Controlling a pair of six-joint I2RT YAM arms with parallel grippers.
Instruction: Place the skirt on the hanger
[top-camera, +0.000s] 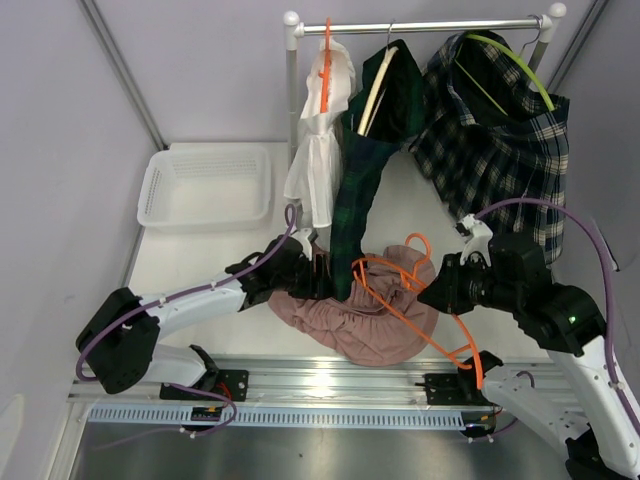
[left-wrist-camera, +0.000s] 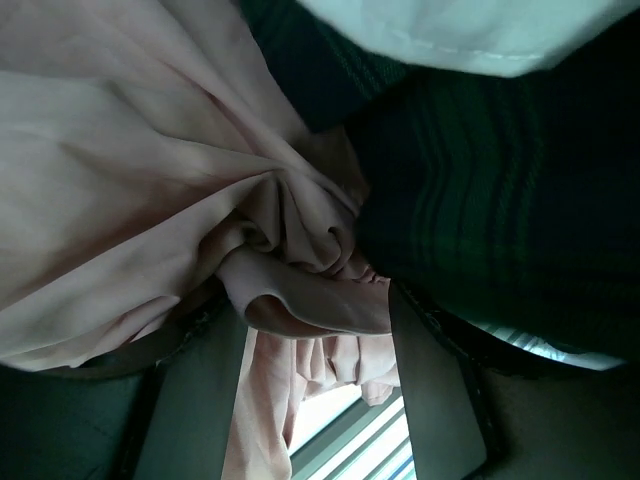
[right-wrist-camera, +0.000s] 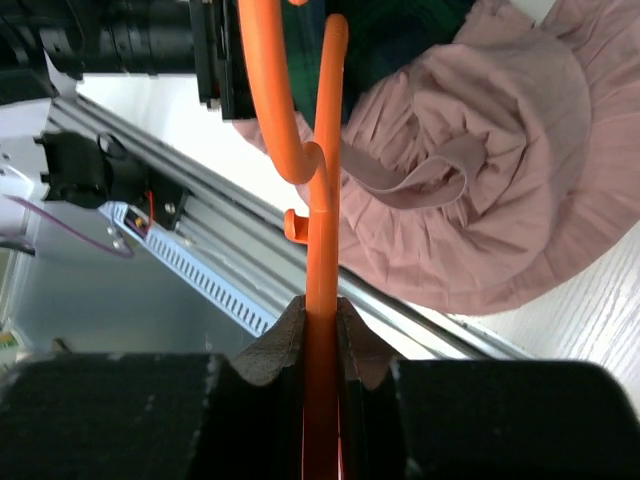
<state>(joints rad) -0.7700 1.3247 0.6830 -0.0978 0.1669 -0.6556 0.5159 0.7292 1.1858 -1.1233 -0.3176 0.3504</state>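
Note:
The pink skirt lies bunched on the table near the front edge. An orange hanger lies across it, its hook towards the back. My right gripper is at the skirt's right side and is shut on the hanger's orange bar, seen clamped between the pads in the right wrist view. My left gripper is at the skirt's back left edge. In the left wrist view its fingers stand wide apart, and a fold of pink skirt lies loosely across the gap.
A clothes rail at the back carries a white garment, a dark green plaid garment that hangs down to the skirt, and a navy plaid one. A white basket sits back left. A metal rail runs along the front edge.

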